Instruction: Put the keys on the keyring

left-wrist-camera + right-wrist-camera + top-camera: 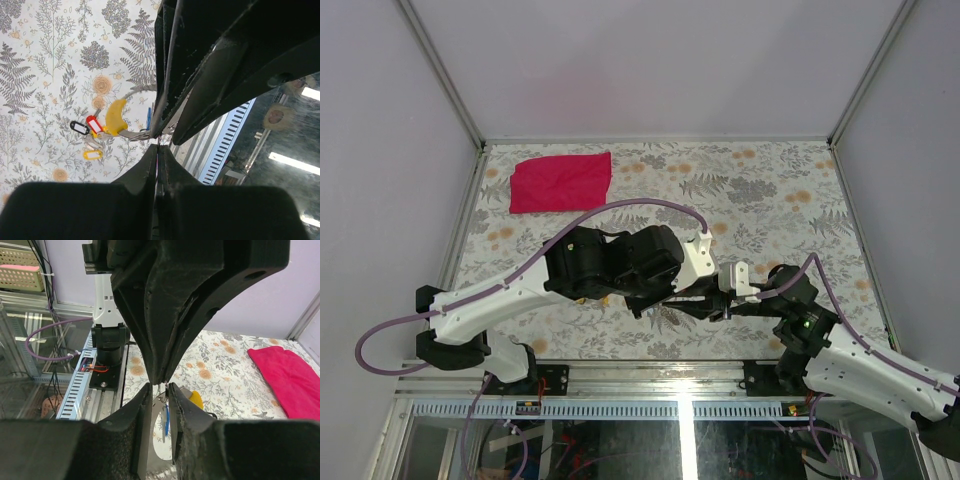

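My left gripper (158,148) is shut on the keyring (165,395), a small thin metal ring that hangs just below its fingertips. A blue key (166,419) dangles from the ring. My right gripper (160,390) faces the left one tip to tip, its jaws a little apart around the ring and the blue key. Both meet above the near middle of the table (620,330). Below them lie more keys: a black-headed one (79,127), a red-headed one (93,124) and a yellow-headed one (92,154). The blue key (148,118) also shows in the left wrist view.
A yellow banana-shaped charm (115,117) on a curved silvery metal piece (131,134) lies beside the red key. A red cloth (560,182) lies at the far left of the table. The table's metal front rail (650,372) runs on the near side of the grippers.
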Tool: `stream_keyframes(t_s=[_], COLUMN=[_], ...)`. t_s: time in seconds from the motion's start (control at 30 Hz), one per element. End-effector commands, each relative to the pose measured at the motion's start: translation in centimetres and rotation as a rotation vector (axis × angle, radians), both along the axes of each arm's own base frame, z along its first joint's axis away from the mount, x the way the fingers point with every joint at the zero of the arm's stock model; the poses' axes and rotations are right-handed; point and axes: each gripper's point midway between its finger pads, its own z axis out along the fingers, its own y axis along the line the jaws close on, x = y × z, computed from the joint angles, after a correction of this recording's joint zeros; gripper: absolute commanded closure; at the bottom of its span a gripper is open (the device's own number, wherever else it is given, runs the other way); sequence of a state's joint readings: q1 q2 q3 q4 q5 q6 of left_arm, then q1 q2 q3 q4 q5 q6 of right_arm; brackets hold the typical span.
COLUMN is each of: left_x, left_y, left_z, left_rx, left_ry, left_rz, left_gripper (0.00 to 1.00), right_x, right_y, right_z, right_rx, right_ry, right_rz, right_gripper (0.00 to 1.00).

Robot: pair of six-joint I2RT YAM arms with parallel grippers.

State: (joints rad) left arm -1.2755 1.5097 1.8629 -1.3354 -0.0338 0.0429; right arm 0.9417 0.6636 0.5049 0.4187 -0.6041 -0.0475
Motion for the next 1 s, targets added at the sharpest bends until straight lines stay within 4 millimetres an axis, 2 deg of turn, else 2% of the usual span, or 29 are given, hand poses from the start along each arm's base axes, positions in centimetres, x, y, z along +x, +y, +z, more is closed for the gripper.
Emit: stream_keyframes(t_s=[0.0,0.17,0.33,0.6,0.73,0.97], left_x=[-0.2,-0.3,-0.5,-0.6,-0.6,-0.6], left_y=[-0.1,-0.1,-0.2,-0.3,-0.4,-0.5], left_z=[1.2,1.6,1.8,1.8,2.1,2.2], left_rx=[-0.034,-0.053,-0.062,-0.068,-0.081,-0.089], left_ry=[-0.017,-0.020,-0.013,-0.007,-0.009,-0.013], left_rz=[-0.035,-0.038,-0.046,-0.050,-0.052,-0.052], left_gripper=[1.00,1.00,1.00,1.00,1.00,1.00], right_x=[-0.5,-0.4,-0.2,0.1,0.0,-0.4], right_y=[0.2,0.3,0.3,0.3,0.4,0.5], right_z=[1.1,0.8,1.0,1.0,1.0,1.5], right_rx=[0.040,0.036,0.046,0.059,0.058,0.075], right_ry=[-0.025,-0.023,-0.032,-0.038,-0.037,-0.037], right_rz=[0.030,0.030,0.021,0.002,0.010,0.038], right_gripper=[0.77,0.78,0.67,0.66,0.72,0.97])
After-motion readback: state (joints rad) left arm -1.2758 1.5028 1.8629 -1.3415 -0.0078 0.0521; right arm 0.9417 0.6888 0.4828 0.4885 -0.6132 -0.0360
